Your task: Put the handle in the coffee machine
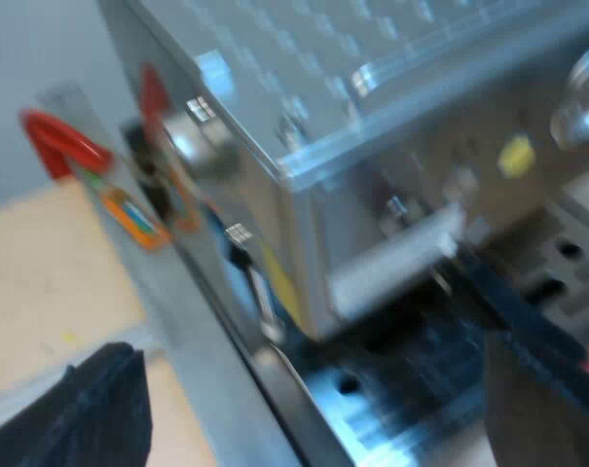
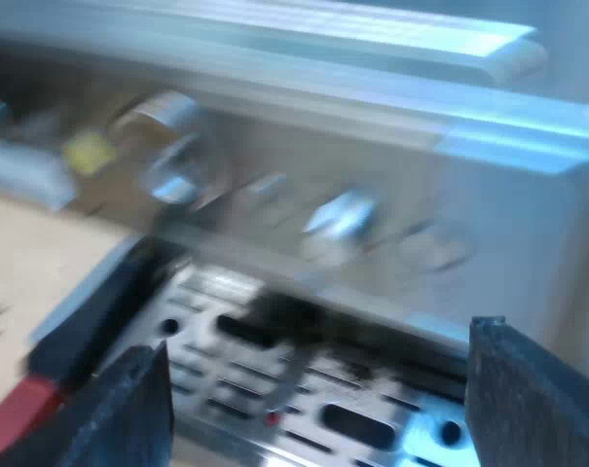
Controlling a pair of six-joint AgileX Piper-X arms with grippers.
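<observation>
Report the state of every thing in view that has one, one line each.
handle: at the espresso machine's front, gripped by neither claw; locked in or not, cannot tell.
left claw: open, empty.
right claw: open, empty.

The left gripper (image 1: 304,360) has two black fingers (image 1: 94,413), matte and blocky, one with a slightly rough, uneven edge. The right gripper (image 2: 318,341) looks the same: broad black fingers (image 2: 537,394) with squared upper corners, their faces seemingly rubbery, though I cannot be sure.
</observation>
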